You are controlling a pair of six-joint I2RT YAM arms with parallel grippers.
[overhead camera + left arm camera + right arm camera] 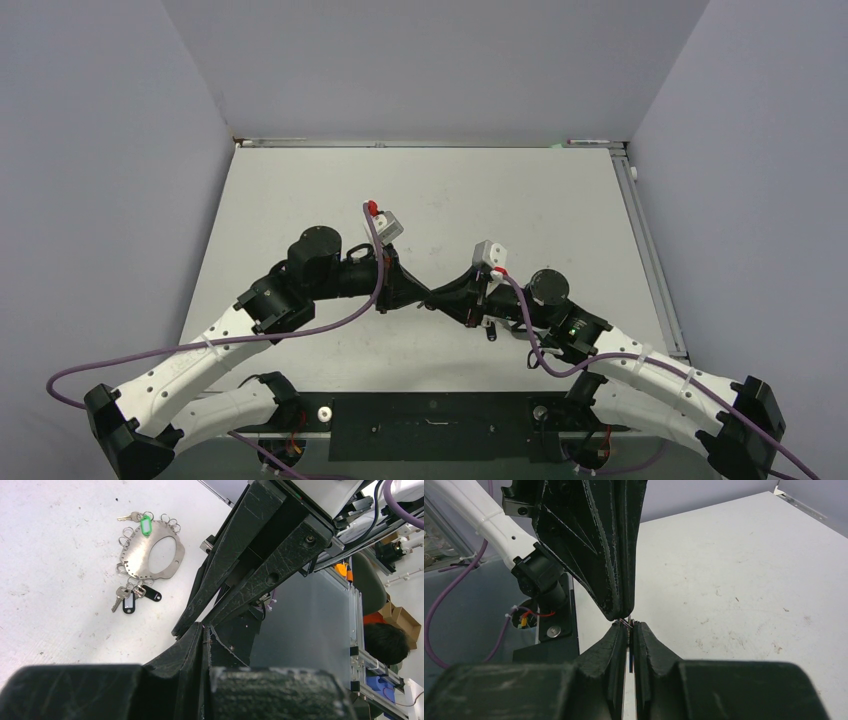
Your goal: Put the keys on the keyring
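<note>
1. The keyring (136, 559) lies flat on the white table (300, 200), in the left wrist view up and left of the two gripper tips and apart from them; in the top view it cannot be made out.
2. Edges: a metal rail (430, 143) runs along the far edge of the table and a second rail (650, 250) along its right edge; grey walls (100, 150) rise on the left, back and right; the arm bases sit at the near edge.
3. Open room: the grippers meet near the middle of the table, well apart from both rails and from the left edge; a broad stretch of tabletop lies between them and the far rail.
4. Left gripper (205, 629): jaws pressed together, with no gap seen from either wrist; its tip meets the tip of the right gripper above the table.
5. Right gripper (629, 626): jaws drawn almost together, leaving a narrow slit; a thin dark sliver shows in the slit and a small glint at the tip; what it is cannot be told.
6. Look of the keyring: a flat silver plate with a large oval hole; small split rings hang around its rim; a green tag (145, 526) sits at its upper end.
7. The keys (120, 598): tiny; plain silver ones and two black tags cluster at the lower end of the plate; one more silver key lies beside the green tag.
</note>
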